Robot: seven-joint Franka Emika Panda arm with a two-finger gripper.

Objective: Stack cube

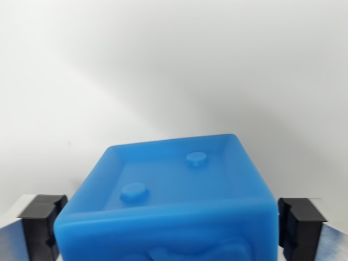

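We see the cube (168, 201) low in the wrist view, between the two fingertips (41, 225) of the gripper (171, 225), one at each side. Two round studs (135, 191) sit in the cube's recessed top face. The table (174, 70) extends behind the cube.

The blue cube (174, 201) is cut off by the wrist view's bottom edge, so its raised relief on the near face cannot be read; both black finger pads (41, 225) run out of frame below, contact unclear
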